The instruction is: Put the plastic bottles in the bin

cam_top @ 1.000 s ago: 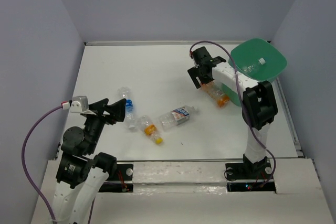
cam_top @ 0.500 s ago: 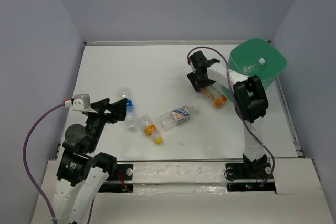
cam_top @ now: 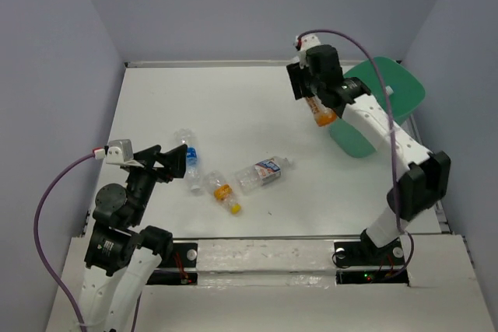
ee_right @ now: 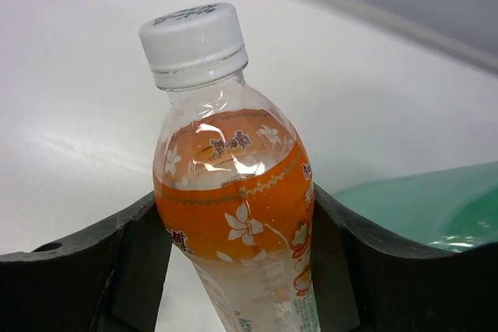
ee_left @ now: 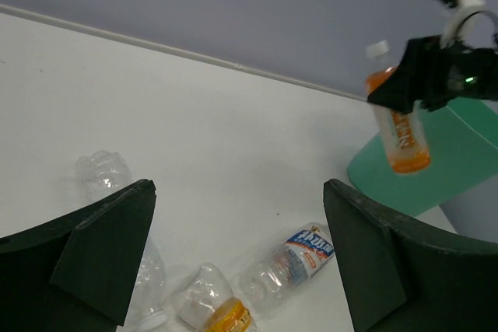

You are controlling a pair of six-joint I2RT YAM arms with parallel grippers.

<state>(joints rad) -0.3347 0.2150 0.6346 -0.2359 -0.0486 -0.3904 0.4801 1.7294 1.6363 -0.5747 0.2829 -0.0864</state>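
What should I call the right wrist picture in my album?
The right pincer grips a white-capped orange bottle near the green bin.

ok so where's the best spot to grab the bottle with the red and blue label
The bottle lies flat on its side, slanted, apart from the nearest orange bottle, so both long flanks look free. Come straight down from above and grip across the labelled part, one jaw on each flank; it looks rounder than the crinkled clear end.
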